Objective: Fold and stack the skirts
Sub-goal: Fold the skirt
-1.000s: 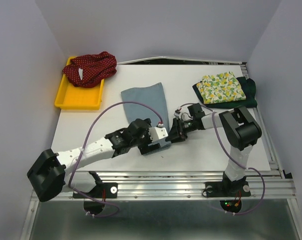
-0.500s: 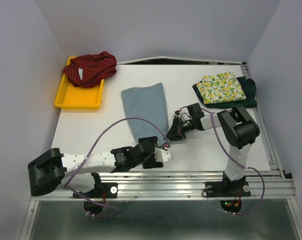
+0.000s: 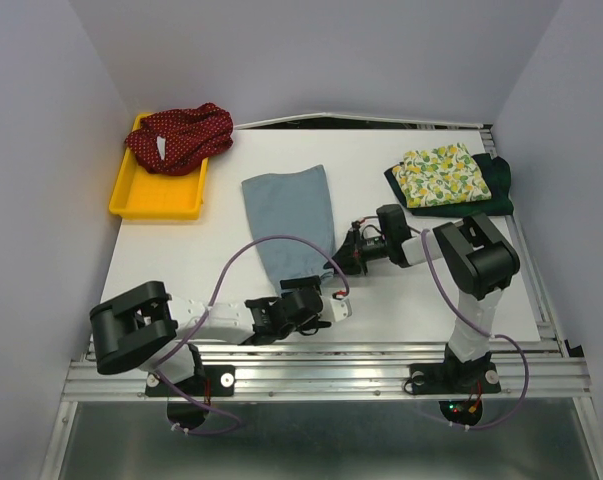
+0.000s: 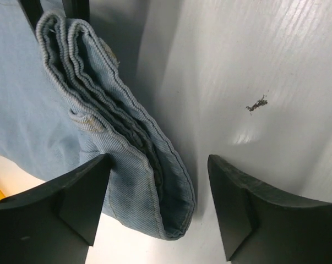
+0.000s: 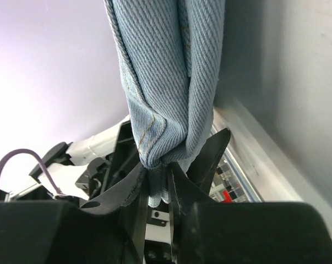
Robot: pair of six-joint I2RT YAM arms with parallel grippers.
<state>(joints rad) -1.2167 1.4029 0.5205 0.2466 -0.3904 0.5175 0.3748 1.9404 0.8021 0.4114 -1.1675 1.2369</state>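
While right gripper (image 5: 157, 179) clamps the denim skirt (image 3: 291, 215) mid-table, left gripper (image 4: 159, 203) gapes around its hem. Far-left, red skirt (image 3: 179, 135) in tray (image 3: 156, 200); far-right, lemon skirt (image 3: 439, 172) on green skirt (image 3: 496, 185). White table (image 3: 181, 260), lilac walls (image 3: 311, 50).

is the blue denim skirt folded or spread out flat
Folded: the denim skirt shows several stacked hem layers in the left wrist view, and lies as a narrow strip from above.
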